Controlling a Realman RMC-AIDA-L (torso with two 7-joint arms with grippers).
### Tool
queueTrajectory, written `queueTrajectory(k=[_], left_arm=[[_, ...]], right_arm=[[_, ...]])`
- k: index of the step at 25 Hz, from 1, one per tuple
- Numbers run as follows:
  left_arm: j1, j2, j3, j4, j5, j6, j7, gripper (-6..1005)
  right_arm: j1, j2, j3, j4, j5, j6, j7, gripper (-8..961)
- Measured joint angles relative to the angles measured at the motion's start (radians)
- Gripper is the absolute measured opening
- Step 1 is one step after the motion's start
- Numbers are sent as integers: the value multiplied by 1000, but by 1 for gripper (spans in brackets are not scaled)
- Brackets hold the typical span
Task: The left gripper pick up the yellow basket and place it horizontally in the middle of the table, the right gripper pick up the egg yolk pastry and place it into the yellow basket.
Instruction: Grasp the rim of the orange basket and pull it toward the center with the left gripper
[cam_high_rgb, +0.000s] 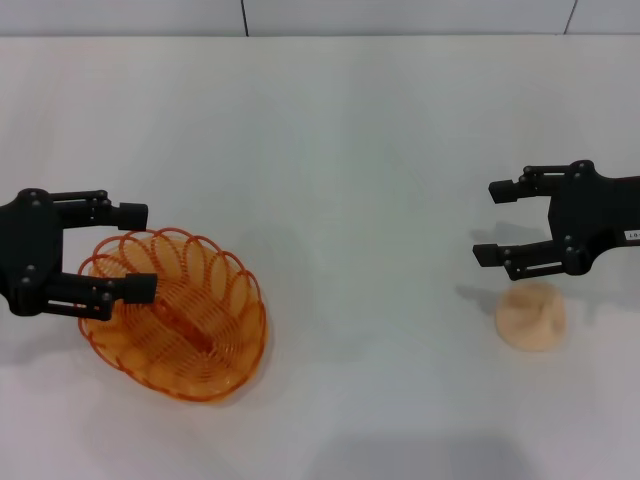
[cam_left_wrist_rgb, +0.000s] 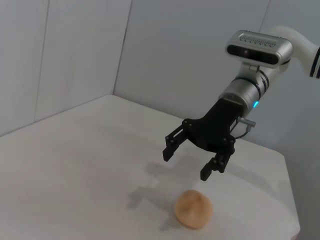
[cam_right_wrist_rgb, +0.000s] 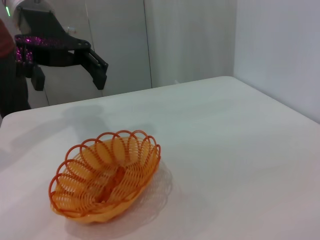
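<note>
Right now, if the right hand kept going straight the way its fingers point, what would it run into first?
Probably nothing: the right hand, open, hangs above the table, pointing across it toward the yellow basket. The egg yolk pastry sits below its line.

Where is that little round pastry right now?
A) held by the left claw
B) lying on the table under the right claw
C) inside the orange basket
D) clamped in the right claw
B: the egg yolk pastry lies on the white table, with the open right tool hovering above it, and the yellow basket holds no pastry.
</note>
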Motion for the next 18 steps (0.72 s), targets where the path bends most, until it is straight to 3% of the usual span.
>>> queueTrajectory(k=[18], left_arm=[[-11,-1,-2,2,-3,-7,-8,879]], right_arm=[[1,0,0,1,1,2,-1,799]])
